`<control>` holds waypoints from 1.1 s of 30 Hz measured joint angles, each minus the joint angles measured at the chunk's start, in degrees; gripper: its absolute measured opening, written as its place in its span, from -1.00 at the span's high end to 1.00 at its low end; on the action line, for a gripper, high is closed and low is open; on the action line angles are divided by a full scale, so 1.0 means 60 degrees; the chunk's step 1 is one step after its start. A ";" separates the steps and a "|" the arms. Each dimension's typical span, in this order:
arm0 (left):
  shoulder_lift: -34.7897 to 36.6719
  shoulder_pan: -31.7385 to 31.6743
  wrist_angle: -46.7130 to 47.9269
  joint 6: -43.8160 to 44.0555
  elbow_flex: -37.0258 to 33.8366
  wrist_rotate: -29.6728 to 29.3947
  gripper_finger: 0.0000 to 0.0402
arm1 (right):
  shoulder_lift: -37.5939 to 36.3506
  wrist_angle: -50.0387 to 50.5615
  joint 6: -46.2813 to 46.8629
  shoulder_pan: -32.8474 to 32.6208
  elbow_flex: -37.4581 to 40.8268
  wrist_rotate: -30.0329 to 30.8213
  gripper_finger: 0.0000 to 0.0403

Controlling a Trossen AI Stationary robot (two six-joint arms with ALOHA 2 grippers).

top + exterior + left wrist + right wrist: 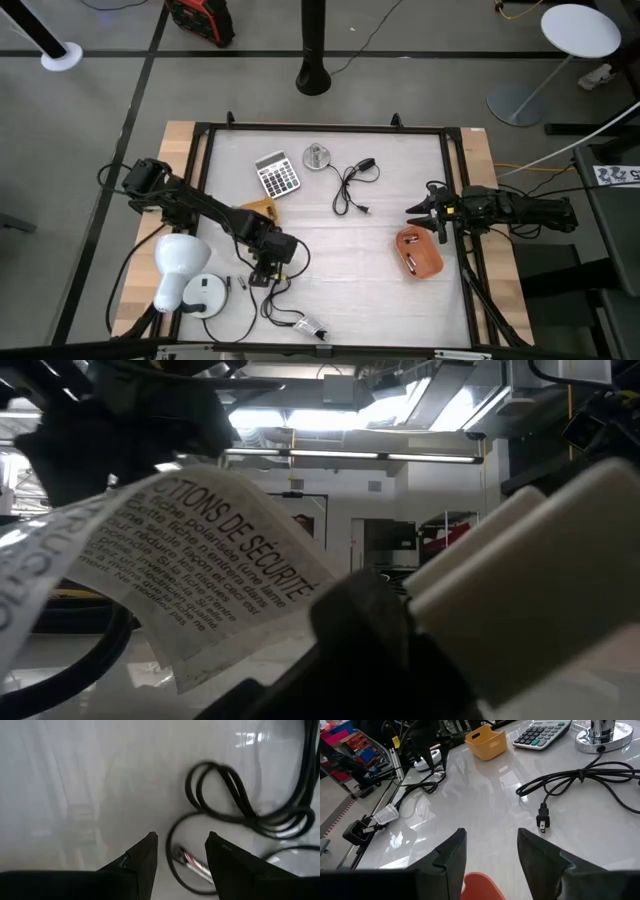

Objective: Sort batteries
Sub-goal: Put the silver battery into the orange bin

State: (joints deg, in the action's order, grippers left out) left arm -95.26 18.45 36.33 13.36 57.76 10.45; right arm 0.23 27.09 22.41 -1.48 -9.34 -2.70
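In the left wrist view a small silvery battery with a red band (194, 865) lies on the white table inside a loop of black cable (225, 795). My left gripper (181, 837) hovers open just over it, near the table's near-left part (264, 272). An orange tray (420, 252) at the right holds a couple of small batteries (409, 262). My right gripper (420, 214) is open just beyond the tray's far edge; the tray's rim (481, 887) shows below its fingers (451, 851).
A yellow bin (262, 210), a calculator (277, 175), a round silver disc (317, 157) and a black cable with a plug (352, 186) lie farther back. White lamp-like objects (180, 268) and a tagged cable (295, 320) sit at the near left. A printed label (200, 550) blocks the low view.
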 joint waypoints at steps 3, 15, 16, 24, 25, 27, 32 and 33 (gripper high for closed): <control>0.0002 0.0126 0.0243 0.0285 0.0000 0.0259 0.23 | 0.0000 0.0000 -0.0004 0.0000 -0.0003 0.0000 0.16; 0.0002 0.0619 0.0387 0.1502 0.0011 0.1040 0.23 | 0.0000 0.0004 -0.0004 0.0000 -0.0004 -0.0004 0.16; 0.0002 0.0653 0.0388 0.1636 0.0011 0.1042 0.23 | 0.0000 0.0004 -0.0002 0.0000 -0.0004 -0.0004 0.16; 0.0002 0.0756 0.0696 0.2494 0.0015 0.1011 0.23 | 0.0000 0.0004 -0.0003 0.0000 -0.0004 -0.0004 0.16; 0.0002 0.0756 0.0825 0.2651 0.0012 0.0991 0.23 | 0.0000 0.0004 -0.0004 0.0000 -0.0004 -0.0004 0.16; 0.0002 0.0756 0.1003 0.2947 0.0003 0.0926 0.23 | 0.0000 0.0004 -0.0002 0.0000 -0.0004 -0.0004 0.16; -0.0012 0.0754 0.1011 0.3369 -0.0022 0.0593 0.23 | 0.0000 0.0004 -0.0004 0.0000 -0.0004 -0.0007 0.16; -0.0032 0.0751 0.0979 0.3421 -0.0018 0.0585 0.23 | 0.0000 0.0004 -0.0003 0.0000 -0.0004 -0.0007 0.16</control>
State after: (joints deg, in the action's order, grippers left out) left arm -95.45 22.95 42.21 33.88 57.65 13.96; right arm 0.23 27.11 22.39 -1.48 -9.37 -2.74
